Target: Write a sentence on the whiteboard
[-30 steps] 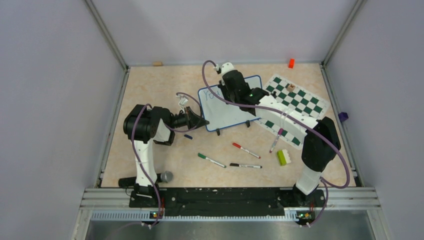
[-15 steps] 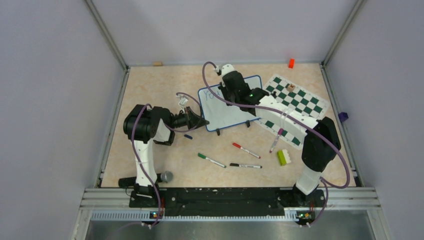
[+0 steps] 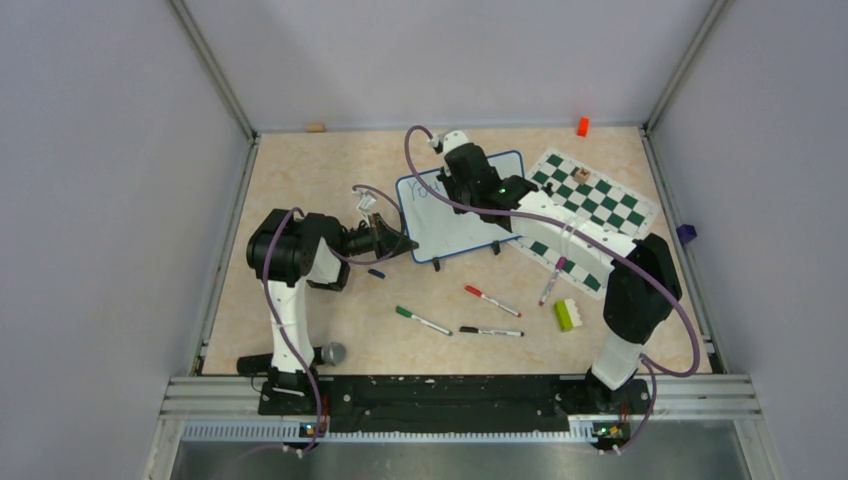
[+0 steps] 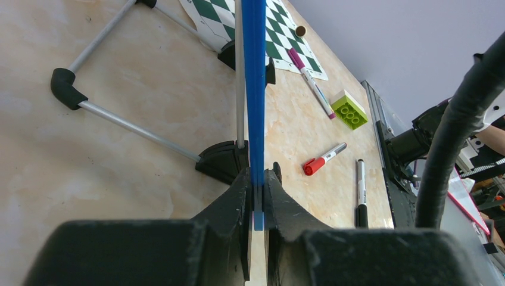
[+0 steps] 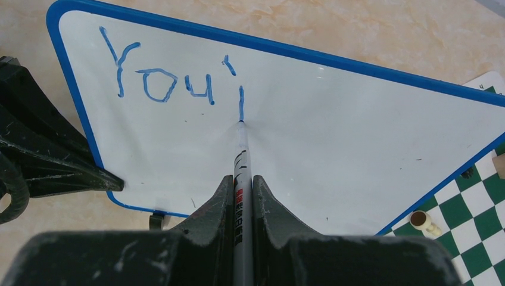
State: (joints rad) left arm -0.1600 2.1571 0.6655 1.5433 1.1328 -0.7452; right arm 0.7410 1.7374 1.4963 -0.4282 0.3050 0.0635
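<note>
The whiteboard (image 3: 450, 215) stands tilted on its black feet mid-table; in the right wrist view its white face (image 5: 333, 143) fills the frame. Blue writing on it (image 5: 161, 74) reads "You'" plus one short upright stroke. My right gripper (image 5: 242, 179) is shut on a white marker (image 5: 241, 155), whose tip touches the board at the bottom of that stroke. My left gripper (image 4: 257, 176) is shut on the board's blue frame edge (image 4: 255, 89), at the board's left side (image 3: 400, 240).
A green-and-white chess mat (image 3: 590, 215) lies right of the board. Red (image 3: 490, 300), green (image 3: 422, 320), black (image 3: 490, 331) and purple (image 3: 552, 282) markers, a blue cap (image 3: 376, 272) and a green brick (image 3: 567, 314) lie in front. An orange block (image 3: 582, 126) sits at the back.
</note>
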